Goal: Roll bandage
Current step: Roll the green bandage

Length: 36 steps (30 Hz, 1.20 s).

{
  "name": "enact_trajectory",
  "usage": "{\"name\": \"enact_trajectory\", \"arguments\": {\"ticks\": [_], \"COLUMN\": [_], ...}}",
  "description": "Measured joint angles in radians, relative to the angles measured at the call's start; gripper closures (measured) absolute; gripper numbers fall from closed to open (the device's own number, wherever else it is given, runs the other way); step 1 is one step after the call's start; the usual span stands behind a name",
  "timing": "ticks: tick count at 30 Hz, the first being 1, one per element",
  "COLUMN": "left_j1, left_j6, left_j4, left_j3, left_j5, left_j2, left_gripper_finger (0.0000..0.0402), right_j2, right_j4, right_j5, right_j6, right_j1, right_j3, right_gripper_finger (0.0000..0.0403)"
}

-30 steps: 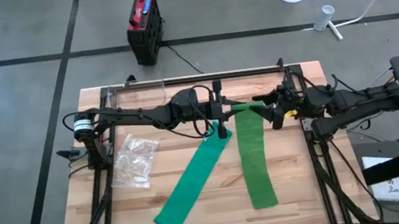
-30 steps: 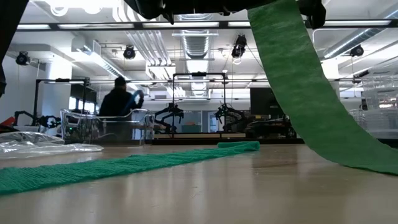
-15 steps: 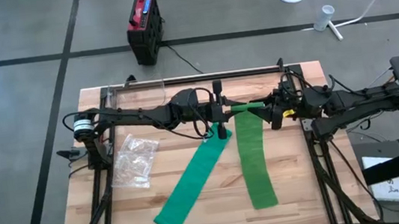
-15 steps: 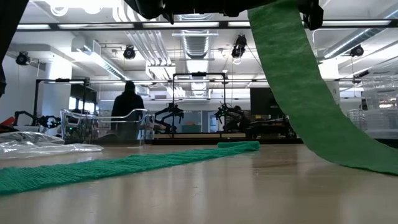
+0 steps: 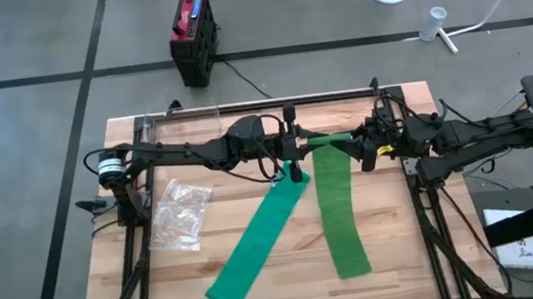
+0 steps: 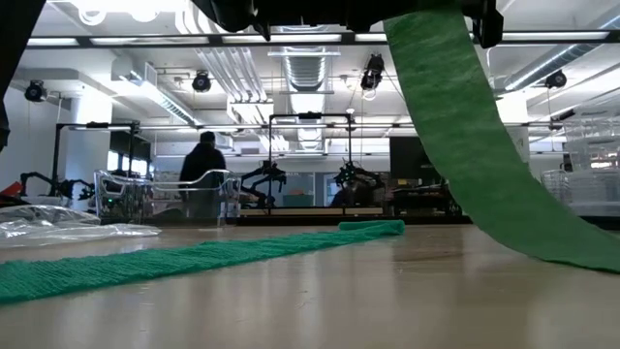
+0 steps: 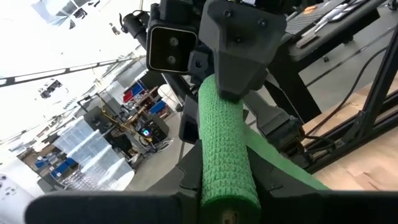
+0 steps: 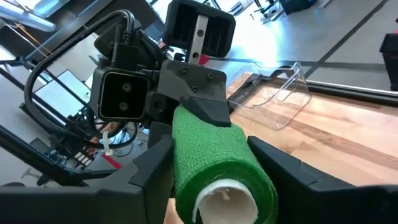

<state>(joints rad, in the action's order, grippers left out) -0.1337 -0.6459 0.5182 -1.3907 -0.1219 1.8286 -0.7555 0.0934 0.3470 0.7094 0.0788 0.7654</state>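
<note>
A green bandage roll (image 5: pixel 329 142) on a white core hangs level above the middle of the table, between my two grippers. From it a green strip (image 5: pixel 339 212) runs down; its lower end (image 5: pixel 352 261) lies on the wood. My left gripper (image 5: pixel 308 146) is shut on the roll's left end. At the right end my right gripper (image 5: pixel 351 144) stands with a finger (image 8: pixel 152 165) on either side of the roll (image 8: pixel 214 162). I cannot tell whether they touch it. A second green strip (image 5: pixel 257 241) lies flat and slanting on the table. My left gripper pinches the roll's left end (image 7: pixel 229 186) between its two fingers. It comes in level from the table's left, with the fingers lying along the roll. The roll is lifted clear of the table, and the strip hangs slack below it.
A crumpled clear plastic bag (image 5: pixel 178 215) lies at the table's left. A clear plastic box (image 8: pixel 273 96) stands near the far edge. In the low view a person (image 6: pixel 203 160) stands in the room behind the table.
Both arms and the roll keep their places. The person in the room behind has stepped a little to the right.
</note>
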Motion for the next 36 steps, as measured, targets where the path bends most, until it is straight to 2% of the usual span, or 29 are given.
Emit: {"name": "enact_trajectory", "arguments": {"ticks": [6,13,19,24,28,32,36], "left_j1": [0.000,0.000,-0.003,-0.006,-0.007,-0.008,-0.007], "left_j6": [0.000,0.066,0.229,0.339,0.420,0.486,0.520], "left_j4": [-0.001,-0.030,-0.111,-0.167,-0.175,-0.248,-0.376], "left_j3": [0.000,0.000,0.000,0.000,-0.004,-0.066,-0.153], "left_j5": [-0.001,-0.001,0.002,-0.141,-0.167,-0.177,-0.179], "left_j2": [0.000,-0.003,-0.027,-0.061,-0.089,-0.093,-0.086], "left_gripper_finger": [0.0342,0.0306,0.0235,0.0162,0.0114,0.0084,0.0077], "right_j2": [0.000,0.000,0.001,0.001,-0.002,-0.008,-0.024], "right_j4": [-0.001,0.002,-0.010,-0.012,-0.073,-0.149,-0.223], "right_j5": [0.000,0.005,0.013,0.008,0.009,0.011,0.012], "right_j6": [-0.012,-0.082,-0.215,-0.355,-0.494,-0.641,-0.764], "right_j1": [0.000,0.001,0.002,0.003,0.004,0.004,0.004], "right_j3": [0.000,-0.001,-0.001,0.000,-0.009,-0.030,-0.053], "right_gripper_finger": [0.0243,0.0280,0.0306,0.0313,0.0311,0.0314,0.0322]}}
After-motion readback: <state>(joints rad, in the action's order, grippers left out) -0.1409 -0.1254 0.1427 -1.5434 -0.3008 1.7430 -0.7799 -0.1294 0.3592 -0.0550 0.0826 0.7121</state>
